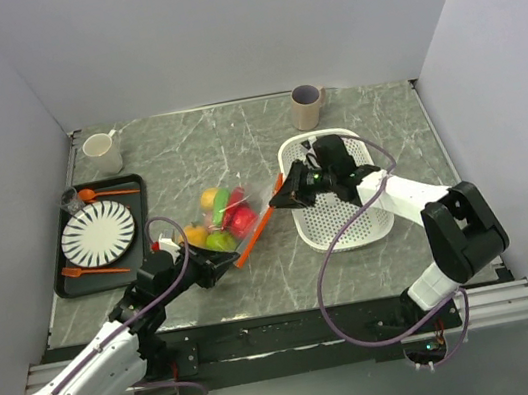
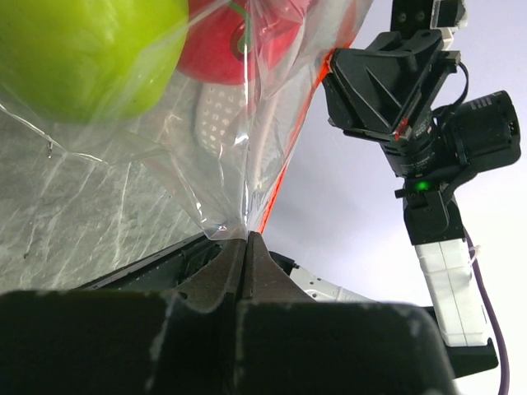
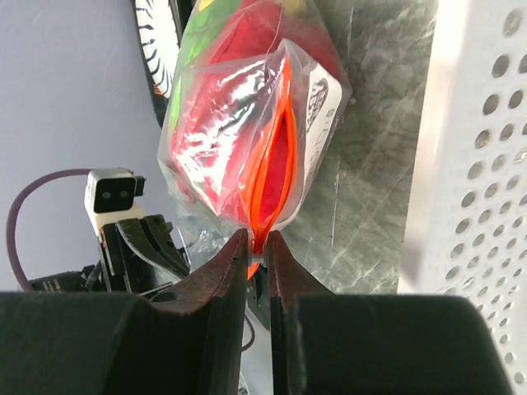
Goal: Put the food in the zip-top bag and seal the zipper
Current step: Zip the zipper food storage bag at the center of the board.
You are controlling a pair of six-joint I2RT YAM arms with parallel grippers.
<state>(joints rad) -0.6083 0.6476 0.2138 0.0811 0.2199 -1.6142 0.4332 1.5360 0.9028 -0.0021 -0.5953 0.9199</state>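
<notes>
Orange zipper [image 3: 286,115] gapes in right wrist view only — left fingers [image 2: 221,281], right fingers [image 3: 216,284] clamp the bag [image 3: 210,107].

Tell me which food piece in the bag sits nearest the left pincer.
The green one, closest to the left pincer in its wrist view; the red, yellow and orange pieces lie farther off inside the zip-top bag.

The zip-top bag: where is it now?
In the top view the zip-top bag sits between the black tray at left and the white basket at right; the left claw and right claw each pinch one end.
</notes>
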